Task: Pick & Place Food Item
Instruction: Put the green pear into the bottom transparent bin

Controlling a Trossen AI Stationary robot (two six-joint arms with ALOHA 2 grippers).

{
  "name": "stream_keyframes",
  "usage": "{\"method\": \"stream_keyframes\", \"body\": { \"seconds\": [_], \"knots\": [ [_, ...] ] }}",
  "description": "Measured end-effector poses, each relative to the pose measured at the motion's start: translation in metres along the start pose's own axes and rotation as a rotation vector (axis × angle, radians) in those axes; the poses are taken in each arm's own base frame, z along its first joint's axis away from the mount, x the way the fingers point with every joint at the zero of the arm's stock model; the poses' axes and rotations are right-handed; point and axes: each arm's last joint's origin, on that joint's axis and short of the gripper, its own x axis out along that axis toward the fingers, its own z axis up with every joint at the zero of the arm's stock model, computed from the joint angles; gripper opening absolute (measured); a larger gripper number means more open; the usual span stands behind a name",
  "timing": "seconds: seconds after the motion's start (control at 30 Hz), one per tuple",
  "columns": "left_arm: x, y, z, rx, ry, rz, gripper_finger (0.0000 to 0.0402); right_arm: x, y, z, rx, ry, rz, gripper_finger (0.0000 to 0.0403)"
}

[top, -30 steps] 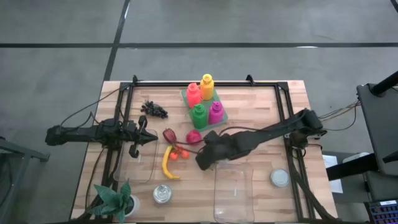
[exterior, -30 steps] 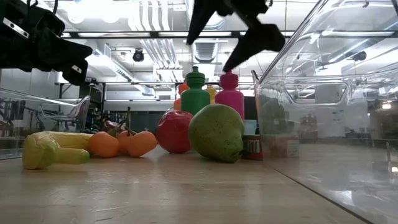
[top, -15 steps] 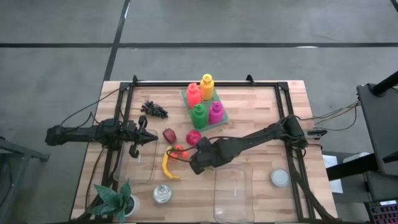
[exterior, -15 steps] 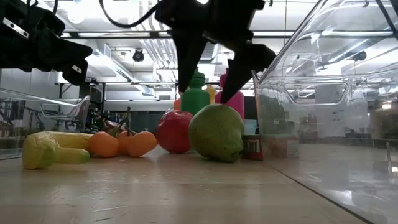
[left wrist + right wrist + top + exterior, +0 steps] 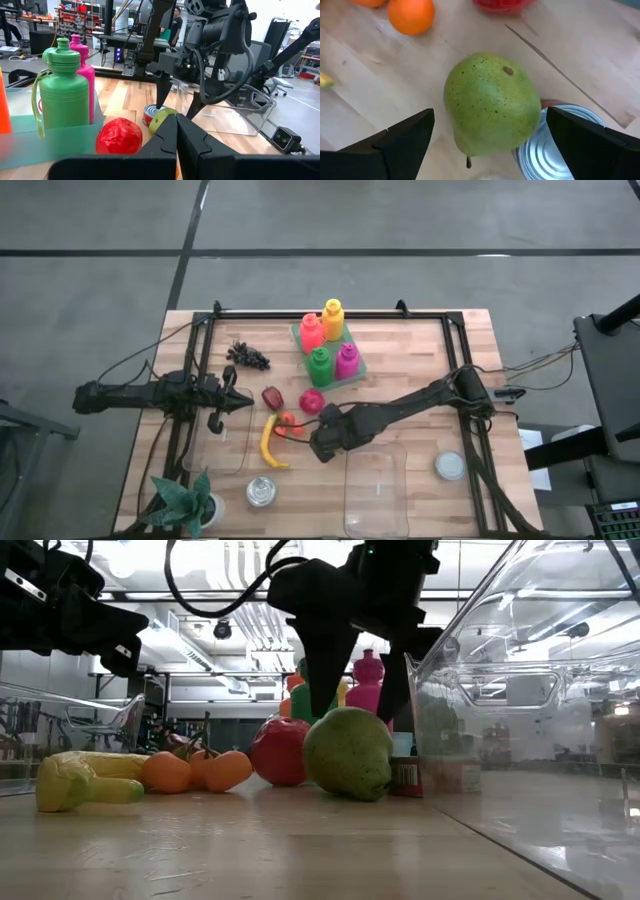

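From above we cannot see the green pear [image 5: 490, 105] (the right arm [image 5: 400, 408] covers it), small can [image 5: 560, 145] half behind the pear and cut by the wrist picture's edge, clear bin [image 5: 530, 690] cropped in our low view.

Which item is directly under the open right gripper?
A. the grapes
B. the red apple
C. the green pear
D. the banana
C: the right gripper has its fingers spread on either side of the green pear, which lies on the table beside a small tin can.
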Motion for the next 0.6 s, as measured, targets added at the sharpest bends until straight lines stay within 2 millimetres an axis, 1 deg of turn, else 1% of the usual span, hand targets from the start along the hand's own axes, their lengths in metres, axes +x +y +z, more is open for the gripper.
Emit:
{"method": "stream_keyframes", "body": {
  "seconds": [0.3,0.6],
  "knots": [
    [0.0,0.0,0.0,0.0,0.0,0.0,0.0001,0.019,-0.002,-0.007,-0.013,-0.007,0.039,0.0384],
    [0.0,0.0,0.0,0.0,0.0,0.0,0.0001,0.022,-0.005,-0.006,-0.007,0.017,0.042,0.0384]
  ]
}}
